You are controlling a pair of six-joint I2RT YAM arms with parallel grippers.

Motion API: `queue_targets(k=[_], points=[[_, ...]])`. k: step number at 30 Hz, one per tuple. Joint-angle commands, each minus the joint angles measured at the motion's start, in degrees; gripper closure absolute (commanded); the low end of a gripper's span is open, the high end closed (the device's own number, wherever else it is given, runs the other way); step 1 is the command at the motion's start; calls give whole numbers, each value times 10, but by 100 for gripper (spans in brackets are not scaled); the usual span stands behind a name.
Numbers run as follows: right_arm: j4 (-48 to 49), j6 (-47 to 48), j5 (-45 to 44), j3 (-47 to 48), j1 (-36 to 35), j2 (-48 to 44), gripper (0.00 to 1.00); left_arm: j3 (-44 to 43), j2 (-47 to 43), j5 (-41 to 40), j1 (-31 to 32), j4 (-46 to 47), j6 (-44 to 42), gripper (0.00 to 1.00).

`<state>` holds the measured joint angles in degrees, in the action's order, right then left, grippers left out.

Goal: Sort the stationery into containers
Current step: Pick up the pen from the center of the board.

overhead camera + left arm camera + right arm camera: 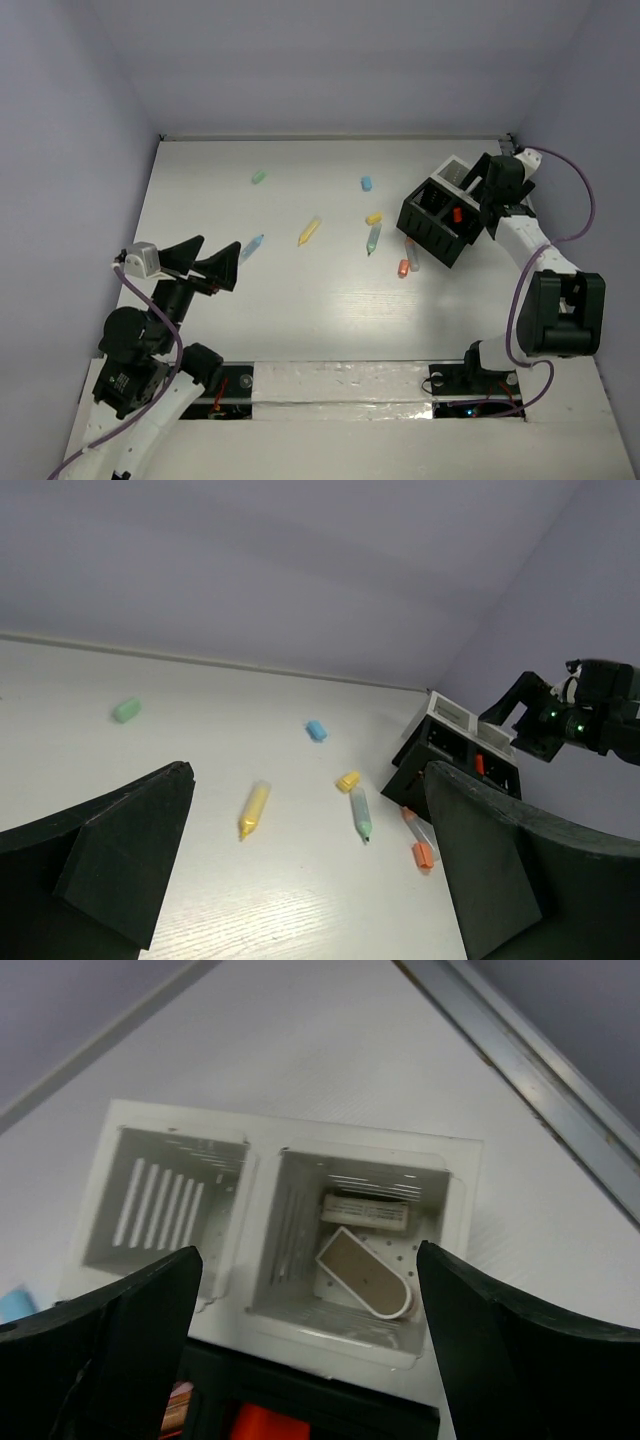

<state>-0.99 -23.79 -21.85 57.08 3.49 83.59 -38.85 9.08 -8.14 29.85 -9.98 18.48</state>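
Stationery lies loose on the white table: a mint block [259, 177], a blue block [366, 184], a yellow marker [309, 231], a small yellow block [374, 218], a green-tipped marker [375, 237], an orange-capped marker [408, 257] and a pale blue marker [250, 247]. My left gripper [205, 262] is open and empty, just left of the pale blue marker. The black box [437, 222] holds an orange item [260, 1425]. My right gripper [308, 1255] is open and empty above the white tray [460, 1220], whose right cell holds two pale erasers [365, 1275].
The tray's left cell [165, 1205] looks empty. In the left wrist view the yellow marker [254, 809], green-tipped marker [360, 813] and orange-capped marker [418, 840] lie ahead, with the black box [450, 760] at right. Purple walls enclose the table.
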Motion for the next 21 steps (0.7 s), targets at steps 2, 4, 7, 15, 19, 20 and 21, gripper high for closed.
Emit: queue_targets(k=[2,4,7,15,19,20,21], points=[[42,6,69,13,-1,-63,5,2,26,14,-3,31,-6,1],[42,21,87,13,-19,-87,4,2,46,22,-3,32,-7,1],[36,46,115,16,-77,-105,4,1,84,51,-9,35,-9,1],[12,66,168,19,-264,-62,11,0,152,126,-51,45,-10,4],[13,66,186,43,-326,-5,11,0,153,114,-77,46,-11,5],[19,66,194,50,-335,8,11,0,153,110,-83,47,-11,6],[23,65,197,57,-344,20,11,1,154,110,-89,47,-11,6]])
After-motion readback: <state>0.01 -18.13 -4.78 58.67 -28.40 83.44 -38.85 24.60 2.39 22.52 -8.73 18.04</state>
